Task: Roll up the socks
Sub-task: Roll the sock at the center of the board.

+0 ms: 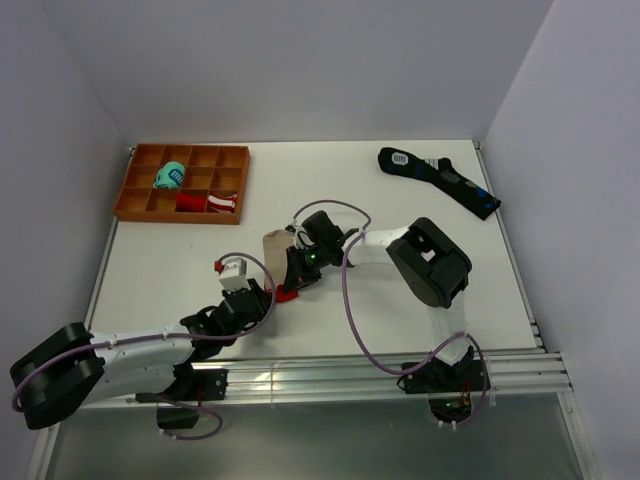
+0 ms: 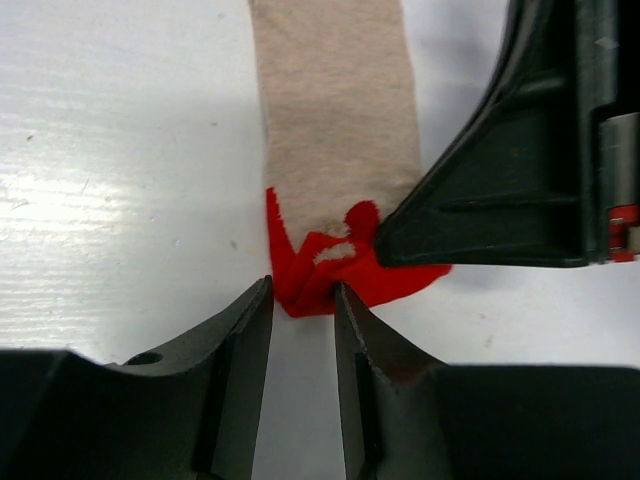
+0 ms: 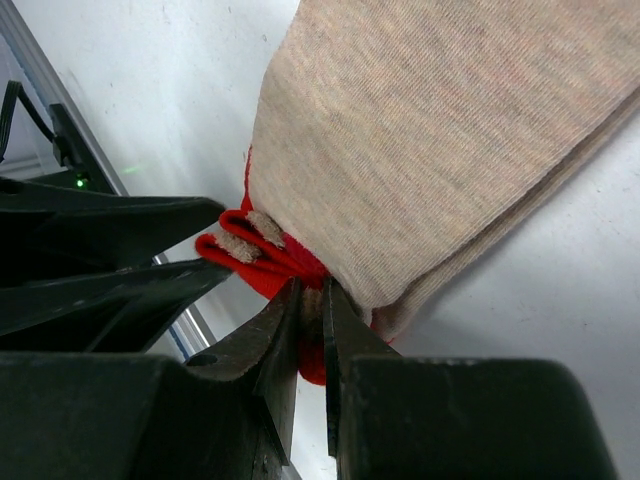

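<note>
- Socks [image 2: 335, 110] were plain beige knit, with a bright red end carrying a small pale mark.
- Left gripper [image 2: 303, 292] and right gripper [image 3: 312, 292] had black fingers.
- Table [image 1: 400, 320] was white.
- Tray [image 1: 133, 205] at the table's far-left corner was orange.
- In the tray, one bundle [image 1: 171, 177] was teal and the other bundle [image 1: 212, 202] was red and white.
- Long sock [image 1: 440, 178] near the far-right corner was black with blue and white marks.
- Cables [image 1: 350, 310] were purple.
- Arms [image 1: 130, 350] were white with black joints.
</note>
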Controlling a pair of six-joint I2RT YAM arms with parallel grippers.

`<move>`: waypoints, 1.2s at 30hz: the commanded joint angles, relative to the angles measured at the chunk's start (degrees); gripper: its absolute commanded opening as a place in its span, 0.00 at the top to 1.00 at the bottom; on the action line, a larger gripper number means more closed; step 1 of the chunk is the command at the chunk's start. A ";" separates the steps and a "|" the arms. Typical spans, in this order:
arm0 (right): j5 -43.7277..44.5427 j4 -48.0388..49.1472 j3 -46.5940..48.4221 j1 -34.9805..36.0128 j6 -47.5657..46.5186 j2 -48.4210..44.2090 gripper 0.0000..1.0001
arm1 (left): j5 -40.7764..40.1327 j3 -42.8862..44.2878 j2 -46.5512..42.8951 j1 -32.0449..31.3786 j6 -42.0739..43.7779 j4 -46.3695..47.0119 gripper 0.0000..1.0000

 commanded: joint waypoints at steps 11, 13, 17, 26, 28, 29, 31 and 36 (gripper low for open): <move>5.57 -6.08 -1.10 0.19 -2.45 4.26 0.98 | -6.00 -0.55 1.30 -2.32 -2.64 2.35 0.62; 5.39 -5.73 -1.28 0.28 -2.36 4.18 0.99 | -6.17 -0.46 0.68 -2.32 -1.94 2.62 0.62; 5.48 -5.64 -1.63 0.19 -2.36 4.26 0.99 | -5.91 -0.03 1.37 -2.24 -1.32 2.53 0.60; 5.22 -5.64 -1.28 0.19 -2.28 4.53 0.99 | -6.52 1.30 7.09 -2.24 -3.25 3.40 0.60; 5.22 -5.64 -1.28 0.19 -2.36 4.62 0.99 | -6.88 1.03 6.74 -2.24 -3.34 3.76 0.60; 5.22 -5.56 -1.37 0.19 -2.36 4.62 0.99 | -6.79 0.86 6.04 -2.24 -2.99 4.20 0.60; 5.22 -5.38 -1.46 0.19 -2.28 4.62 0.99 | -7.14 0.94 5.60 -2.15 -2.81 4.20 0.60; 5.04 -5.12 -1.72 0.19 -2.27 4.53 0.99 | -6.97 1.74 7.18 -2.24 -2.46 4.55 0.59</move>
